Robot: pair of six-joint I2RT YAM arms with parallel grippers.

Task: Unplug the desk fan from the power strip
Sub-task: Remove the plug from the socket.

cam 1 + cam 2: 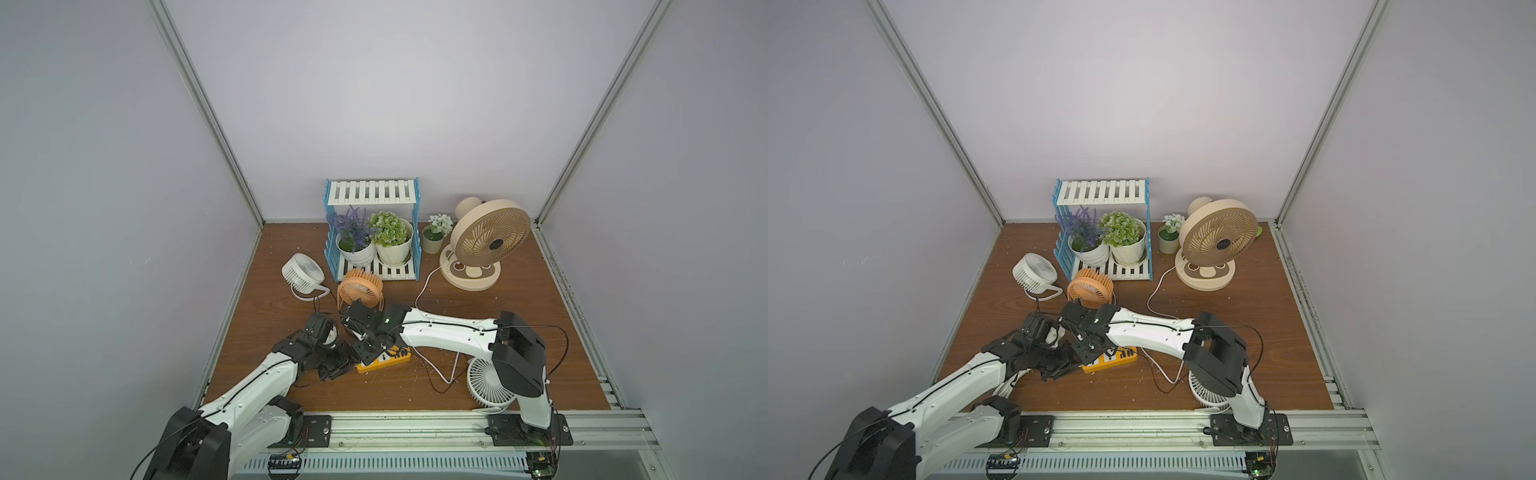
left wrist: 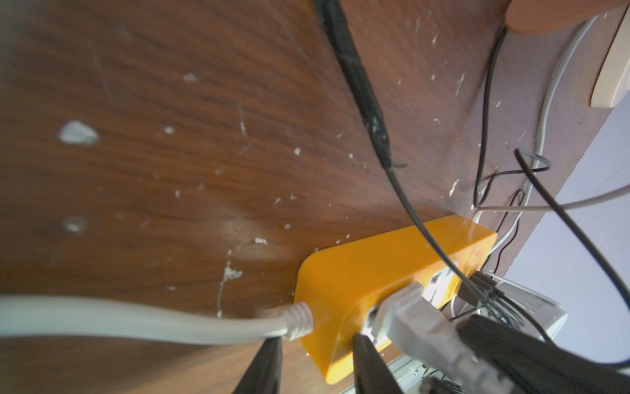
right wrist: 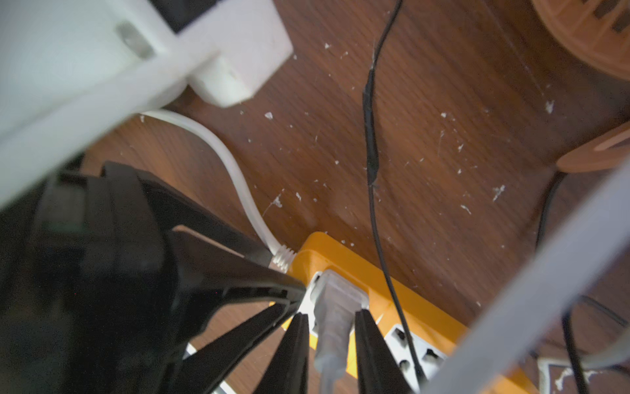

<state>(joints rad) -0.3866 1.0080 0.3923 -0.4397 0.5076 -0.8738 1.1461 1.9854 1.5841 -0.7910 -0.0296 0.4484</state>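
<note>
The orange-yellow power strip [image 1: 388, 360] [image 1: 1115, 360] [image 2: 358, 273] [image 3: 347, 262] lies on the wooden table between my arms. Its thick white cord [image 2: 136, 320] leaves the near end. A grey plug [image 3: 335, 300] [image 2: 409, 314] sits in its white socket. My left gripper [image 2: 315, 341] [image 1: 347, 368] is partly open around the strip's cord end. My right gripper [image 3: 330, 315] [image 1: 365, 353] straddles the plug, one finger against it and a thin gap on the other side. The beige desk fan [image 1: 490, 241] stands at the back right, its white cord running under my right arm.
A blue-and-white rack [image 1: 372, 195] holds two potted plants, with a small pot [image 1: 433, 241] beside it. A white fan [image 1: 303, 272] and an orange fan [image 1: 359, 289] stand just behind the grippers. Another white fan [image 1: 488, 382] lies under my right arm. Thin black cables [image 2: 426, 235] cross the strip.
</note>
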